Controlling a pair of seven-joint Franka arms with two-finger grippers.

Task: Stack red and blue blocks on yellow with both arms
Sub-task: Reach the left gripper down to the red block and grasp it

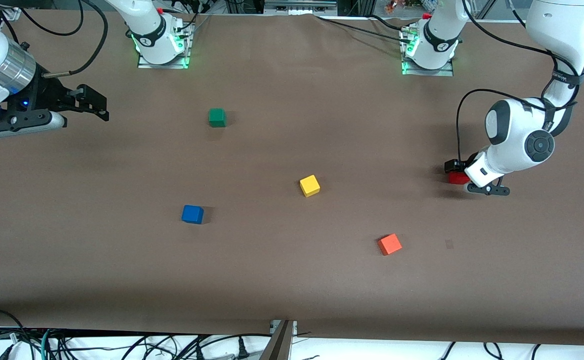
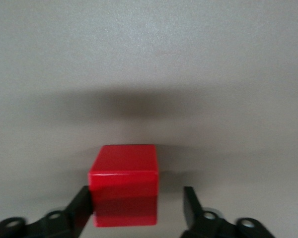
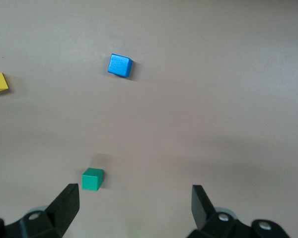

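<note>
We are seeing the left claw [image 2: 139, 208] down at the bench [image 1: 292, 290] near the left arm's end, its fingers straddling the red block [image 2: 124, 186]: one finger is touching it, the other is standing just apart. The right claw [image 3: 134, 208] is hanging wide open and empty over the right arm's end. The blue block [image 1: 192, 214] and the yellow block [image 1: 310, 185] are lying apart mid-bench. We are reading no writing anywhere.

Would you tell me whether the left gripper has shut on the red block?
Not yet: the left gripper is open around the red block; a gap shows beside one finger.
</note>
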